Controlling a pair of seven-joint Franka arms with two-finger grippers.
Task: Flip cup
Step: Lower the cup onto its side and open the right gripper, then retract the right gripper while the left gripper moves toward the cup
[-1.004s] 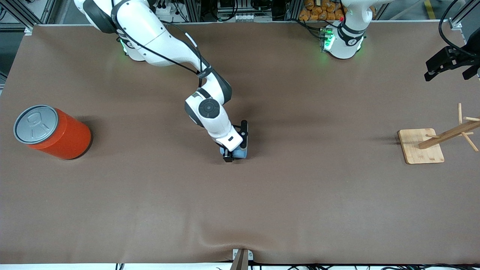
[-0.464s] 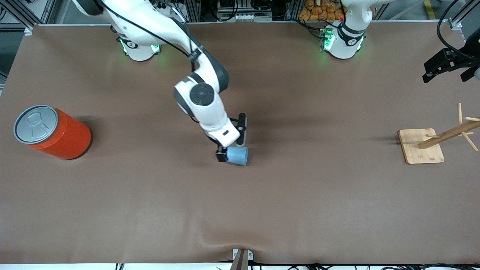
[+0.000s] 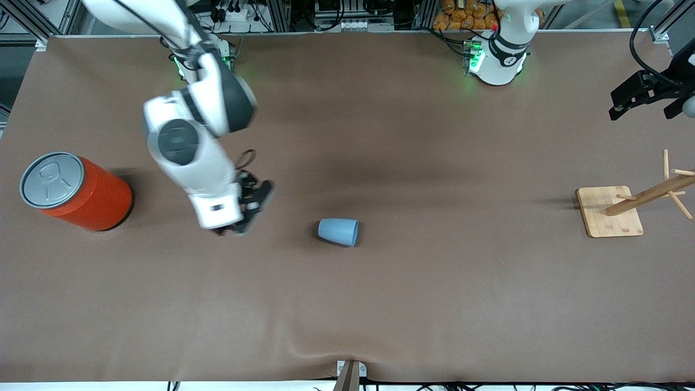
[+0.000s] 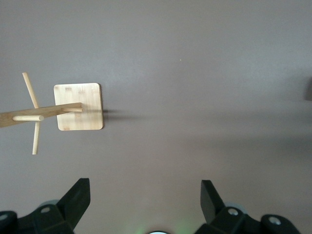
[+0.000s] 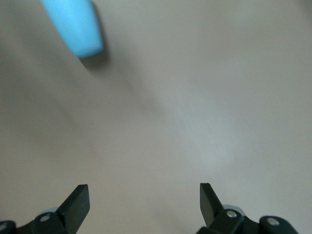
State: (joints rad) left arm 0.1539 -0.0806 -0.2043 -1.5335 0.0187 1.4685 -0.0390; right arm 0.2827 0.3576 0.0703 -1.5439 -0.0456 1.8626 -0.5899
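Right wrist view shows my right gripper (image 5: 141,204) released, its two fingers spread wide over bare brown cloth with nothing between them. In the front view that gripper (image 3: 243,212) hangs over the table (image 3: 434,304), between the orange can (image 3: 76,191) and the cup (image 3: 338,232), and clear of both; its outline is smeared there, so I judge the spread fingers from the wrist picture alone. The cup lies on its side near the middle of the table, roughly midway between the two long edges, its narrow closed base toward the right arm's end and its wide mouth toward the left arm's end. From my right wrist I see it as a light-blue taper (image 5: 73,27) lying on the cloth.

The orange can stands upright near the right arm's end of the table, grey pull-tab lid on top.

My left gripper (image 4: 145,202) waits with its fingers wide apart and empty, up over the corner at the left arm's end by the bases (image 3: 649,98). Under it, nearer the front camera, the wooden peg rack (image 3: 624,209) stands on its square base.
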